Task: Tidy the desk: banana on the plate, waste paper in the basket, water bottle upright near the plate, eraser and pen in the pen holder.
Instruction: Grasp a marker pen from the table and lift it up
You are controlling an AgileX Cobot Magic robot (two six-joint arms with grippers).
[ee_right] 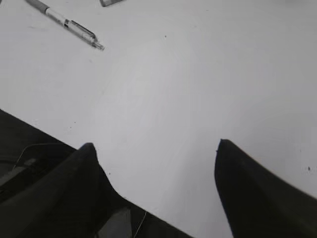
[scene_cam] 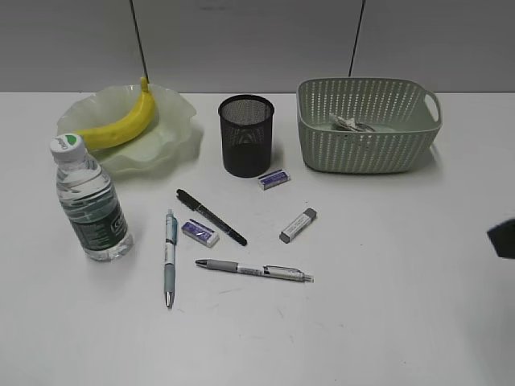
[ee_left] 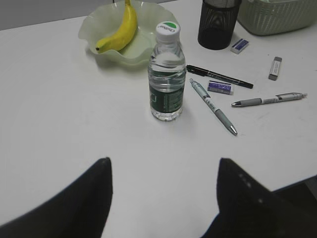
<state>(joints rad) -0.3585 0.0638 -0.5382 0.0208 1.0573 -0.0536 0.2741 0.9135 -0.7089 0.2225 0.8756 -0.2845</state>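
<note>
Pens and erasers are lying loose on the desk (scene_cam: 386, 322), nearest the camera: a grey pen (scene_cam: 253, 270), a pale teal pen (scene_cam: 170, 257), a black pen (scene_cam: 211, 216) and three erasers (scene_cam: 199, 232). Being light, stiff and slim, each is probably best pinched mid-barrel. Both hands are being held wide and empty: left hand (ee_left: 163, 198), right hand (ee_right: 153, 193). Farther back, the pen holder (scene_cam: 246, 135) is standing empty beside the basket (scene_cam: 366, 153).

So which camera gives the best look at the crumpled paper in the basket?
The exterior view: it looks down into the basket, where the paper lies on the bottom. The left wrist view catches only the basket's lower wall, no paper. The right wrist view shows neither.
</note>
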